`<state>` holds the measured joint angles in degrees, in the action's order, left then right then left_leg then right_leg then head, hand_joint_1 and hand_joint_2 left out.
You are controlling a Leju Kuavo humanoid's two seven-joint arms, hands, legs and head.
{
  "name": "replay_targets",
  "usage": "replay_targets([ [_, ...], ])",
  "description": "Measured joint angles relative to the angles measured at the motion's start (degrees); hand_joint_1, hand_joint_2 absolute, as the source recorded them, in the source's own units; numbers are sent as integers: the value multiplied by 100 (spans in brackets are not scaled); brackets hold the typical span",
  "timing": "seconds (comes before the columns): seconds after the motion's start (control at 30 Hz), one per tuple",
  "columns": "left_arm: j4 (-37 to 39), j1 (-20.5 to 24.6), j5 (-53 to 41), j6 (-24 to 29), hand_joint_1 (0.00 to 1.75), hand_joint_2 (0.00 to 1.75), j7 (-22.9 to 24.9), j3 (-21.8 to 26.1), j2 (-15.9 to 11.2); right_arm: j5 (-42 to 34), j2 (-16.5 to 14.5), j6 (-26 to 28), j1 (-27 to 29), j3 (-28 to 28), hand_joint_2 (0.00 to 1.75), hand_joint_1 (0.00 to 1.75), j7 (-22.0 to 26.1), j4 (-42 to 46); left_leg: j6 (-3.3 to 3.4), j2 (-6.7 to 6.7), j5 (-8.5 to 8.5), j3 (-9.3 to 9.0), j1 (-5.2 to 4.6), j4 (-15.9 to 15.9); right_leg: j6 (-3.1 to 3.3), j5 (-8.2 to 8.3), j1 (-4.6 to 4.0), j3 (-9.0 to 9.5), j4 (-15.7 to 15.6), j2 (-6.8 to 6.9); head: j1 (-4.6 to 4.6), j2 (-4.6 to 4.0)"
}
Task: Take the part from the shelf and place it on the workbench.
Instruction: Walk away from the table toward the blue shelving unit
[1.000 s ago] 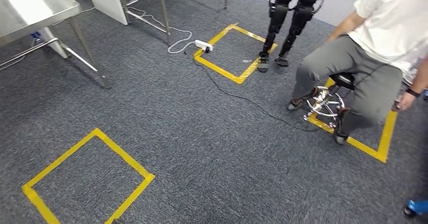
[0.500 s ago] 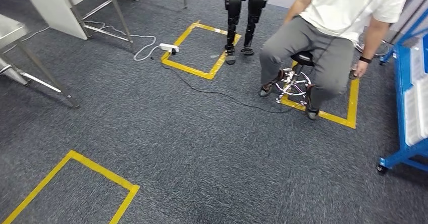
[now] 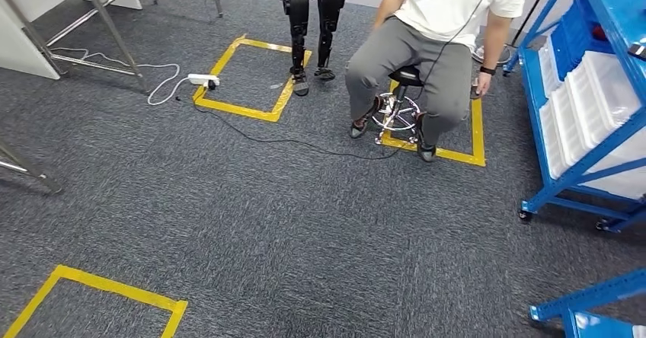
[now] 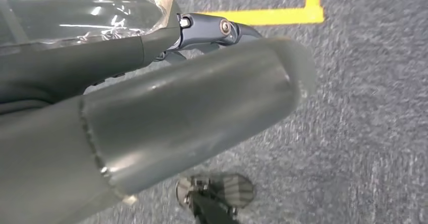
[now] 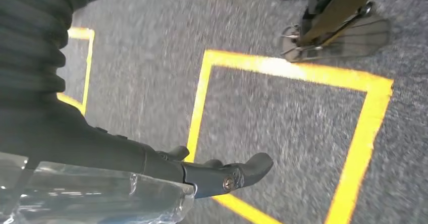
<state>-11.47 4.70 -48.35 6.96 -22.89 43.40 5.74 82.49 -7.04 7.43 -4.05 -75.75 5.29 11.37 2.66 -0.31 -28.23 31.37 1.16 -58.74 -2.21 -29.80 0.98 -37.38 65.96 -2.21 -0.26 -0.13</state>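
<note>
Head view: blue shelf (image 3: 602, 87) with white bins stands far right, presumably holding the part, unseen. Left hand (image 4: 166, 118) and right hand (image 5: 202, 176) hang floorward, apparently empty; spread or curled, unclear.

Robot lab: taped floor squares (image 3: 242, 78), blue shelf (image 3: 586, 94), another humanoid (image 3: 311, 18).

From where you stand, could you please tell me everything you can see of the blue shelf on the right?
The blue shelf stands at the right of the head view, on the grey carpet. Its frame is blue painted metal, with slanted bars and a caster at the foot of its near leg. Its tiers hold pale translucent bins in rows and a blue bin higher up. It runs out of the picture to the right. Nothing but the floor touches it; the seated person is apart from it.
</note>
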Motion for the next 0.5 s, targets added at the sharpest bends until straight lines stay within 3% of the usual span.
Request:
replay_targets([
  [0.07,1,-12,0,0,0,0,3,1,-10,5,-9,1,-14,1,175,0,4,0,22,187,5,26,-26,-1,10,-276,-1,-331,711,122,8,0],
  [0.1,2,-15,0,-1,0,0,5,1,-11,13,-10,2,-11,2,175,0,4,0,24,270,5,35,-36,-2,-7,-322,-1,-390,876,139,8,0],
  [0.13,2,-16,2,-1,0,0,7,1,-10,22,-9,2,-2,1,175,0,4,0,23,349,6,39,-42,-2,-37,-280,-2,-311,792,159,10,0],
  [0.17,2,-17,5,-1,0,0,7,1,-7,33,-3,2,6,1,175,0,3,0,20,424,6,40,-45,-3,-67,-180,-4,-115,490,215,11,0],
  [0.23,2,-21,14,0,0,0,7,1,0,48,8,2,2,1,175,0,-1,0,-4,560,-1,18,-65,-9,-81,43,-35,392,-350,518,12,0],
  [0.3,3,-33,19,1,0,0,5,1,4,55,15,2,-23,2,175,0,-4,2,-65,683,-27,-21,-89,-11,-9,141,-89,608,-771,718,2,-1],
  [0.37,3,-34,20,2,0,0,3,1,11,57,24,2,-23,2,175,0,-7,4,-141,813,-44,-65,-83,6,85,177,-116,585,-810,603,-4,-1],
  [0.4,3,-29,20,2,0,0,2,1,13,57,25,2,-13,2,175,0,-7,4,-180,791,-61,-74,-65,-6,128,202,-83,600,-827,530,-7,-1],
  [0.43,3,-25,20,3,0,0,2,1,15,57,27,2,-3,2,175,0,-7,5,-215,668,-132,-54,-47,-81,175,234,-50,615,-845,457,-13,0],
  [0.5,5,-41,20,3,0,0,1,0,15,57,24,2,-1,2,175,0,-8,5,-263,270,-469,146,-16,-569,246,285,5,637,-866,320,-33,0],
])
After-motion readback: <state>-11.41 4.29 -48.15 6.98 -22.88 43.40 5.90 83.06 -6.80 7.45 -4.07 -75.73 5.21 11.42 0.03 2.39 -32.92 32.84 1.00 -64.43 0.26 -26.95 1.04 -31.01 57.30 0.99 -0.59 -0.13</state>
